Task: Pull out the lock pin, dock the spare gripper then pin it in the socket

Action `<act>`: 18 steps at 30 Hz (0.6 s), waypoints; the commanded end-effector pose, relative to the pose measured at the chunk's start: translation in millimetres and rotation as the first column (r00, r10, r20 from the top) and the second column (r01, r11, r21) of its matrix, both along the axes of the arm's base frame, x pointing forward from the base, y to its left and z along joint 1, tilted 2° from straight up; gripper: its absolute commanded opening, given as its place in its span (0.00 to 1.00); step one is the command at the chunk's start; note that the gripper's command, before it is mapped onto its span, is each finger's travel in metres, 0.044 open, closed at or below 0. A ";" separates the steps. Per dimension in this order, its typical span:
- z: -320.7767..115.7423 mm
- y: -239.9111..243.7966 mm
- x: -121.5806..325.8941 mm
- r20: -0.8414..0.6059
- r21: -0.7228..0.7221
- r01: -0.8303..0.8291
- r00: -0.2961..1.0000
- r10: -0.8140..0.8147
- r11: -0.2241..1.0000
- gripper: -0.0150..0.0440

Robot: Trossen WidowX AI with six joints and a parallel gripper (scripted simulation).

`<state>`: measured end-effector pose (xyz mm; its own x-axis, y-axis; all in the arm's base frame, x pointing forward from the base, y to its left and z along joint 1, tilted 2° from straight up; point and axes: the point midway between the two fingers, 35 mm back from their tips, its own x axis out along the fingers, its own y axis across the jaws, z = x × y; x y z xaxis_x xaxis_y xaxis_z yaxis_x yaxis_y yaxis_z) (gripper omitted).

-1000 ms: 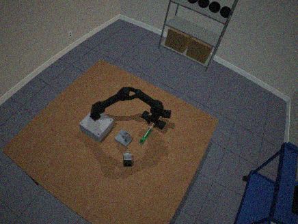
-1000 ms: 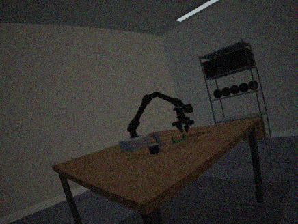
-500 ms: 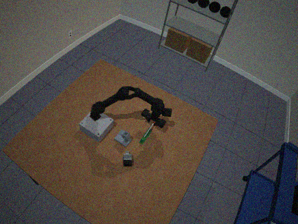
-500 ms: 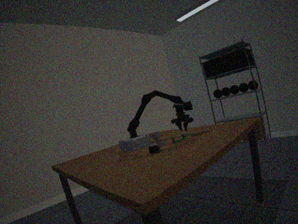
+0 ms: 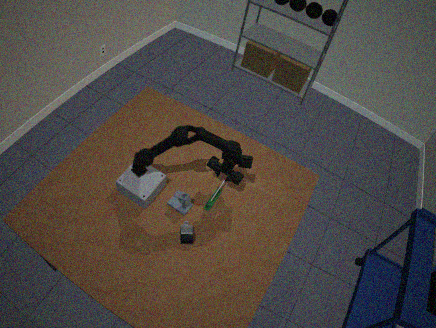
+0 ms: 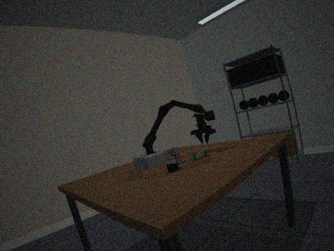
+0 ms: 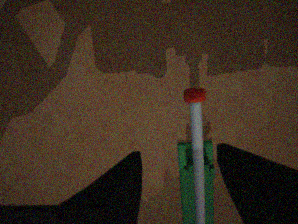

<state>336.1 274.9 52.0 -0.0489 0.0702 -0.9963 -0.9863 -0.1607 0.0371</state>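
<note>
The pin, with a red head and pale shaft [image 7: 197, 125] [image 5: 222, 185], lies along a green cradle [image 5: 209, 203] [image 6: 200, 155] [image 7: 188, 192] on the table. My gripper [image 5: 225, 174] [image 6: 204, 142] [image 7: 179, 155] is open above the pin, its fingers apart on both sides of the shaft in the wrist view, with nothing between them. The grey mount [image 5: 176, 202] stands between the arm base and the cradle; no pin shows in it, though its socket is too small to read clearly. The spare gripper [image 5: 187, 234] [image 6: 172, 167], a dark block with a paler top, stands apart from the mount.
The arm's pale base box [image 5: 141, 186] [image 6: 150, 161] stands left of the mount in the top view. All these things stand on the wooden table [image 5: 100, 200] [image 6: 134, 191]. A shelf rack and a blue frame stand away from the table.
</note>
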 end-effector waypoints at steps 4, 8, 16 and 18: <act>3.3 -0.3 -0.4 -0.002 -0.002 0.000 1.000 0.000 1.000 0.68; 5.5 -2.1 0.4 0.001 0.000 0.000 1.000 0.000 1.000 0.77; 66.6 -58.8 15.3 0.093 0.047 -0.014 0.996 0.010 0.999 0.56; 66.6 -58.8 15.3 0.093 0.047 -0.014 0.996 0.010 0.999 0.56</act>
<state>354.7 221.0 110.8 0.0360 0.1157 -0.9926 -0.9872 -0.1502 -0.0533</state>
